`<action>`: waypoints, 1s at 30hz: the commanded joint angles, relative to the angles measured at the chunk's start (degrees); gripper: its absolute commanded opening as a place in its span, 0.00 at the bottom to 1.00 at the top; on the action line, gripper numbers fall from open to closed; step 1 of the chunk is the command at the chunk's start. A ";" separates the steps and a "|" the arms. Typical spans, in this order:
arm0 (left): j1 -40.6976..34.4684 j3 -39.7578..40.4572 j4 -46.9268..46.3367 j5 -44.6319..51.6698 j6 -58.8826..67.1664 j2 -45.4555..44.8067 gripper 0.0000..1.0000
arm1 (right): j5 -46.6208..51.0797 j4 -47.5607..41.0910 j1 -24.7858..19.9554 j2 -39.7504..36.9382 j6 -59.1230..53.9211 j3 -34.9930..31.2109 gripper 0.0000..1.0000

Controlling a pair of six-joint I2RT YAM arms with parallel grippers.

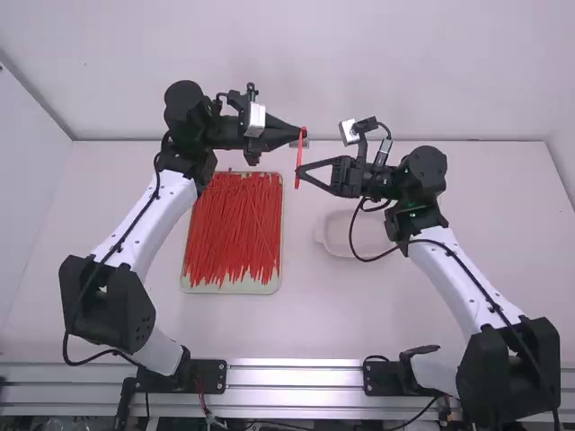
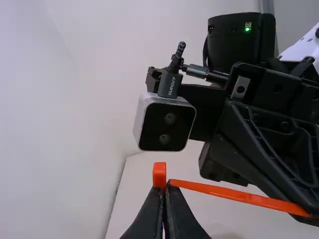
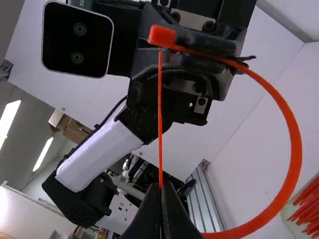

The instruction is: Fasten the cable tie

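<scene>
High view has both arms raised over the bench (image 1: 90, 206), meeting in the air beyond the tray (image 1: 232, 288) of spare red ties (image 1: 235, 224); the cable tie (image 1: 299, 154) hangs between them, clear of everything, presumably so the strap can bend freely. Left end effector (image 1: 297, 136) is clamped tight on the strap just under the square head (image 2: 159, 174), which keeps the slot exposed and steady; right end effector (image 3: 160, 191) is pinched shut on the thin tail further along, where it can steer the tip. From the right wrist view the tie is bright orange-red, narrow and flat, bowed into a wide round loop, with the tail running straight up to the head; whether the tip has entered the slot I cannot tell. Threading looks to be the step in hand; the loop is not yet drawn snug. A clear tub (image 1: 334, 235) sits on the bench beside the tray.
</scene>
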 commanded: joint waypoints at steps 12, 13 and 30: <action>1.31 1.49 0.44 0.11 0.83 -0.52 0.02 | 0.94 0.26 -0.37 0.02 0.15 -0.22 0.00; 0.90 1.49 0.57 0.09 0.92 -0.52 0.02 | 0.74 0.24 -0.55 0.02 0.13 -0.22 0.00; -0.15 1.49 0.79 -0.15 1.86 -0.52 0.02 | 2.10 0.33 -0.68 0.02 -0.04 -0.22 0.00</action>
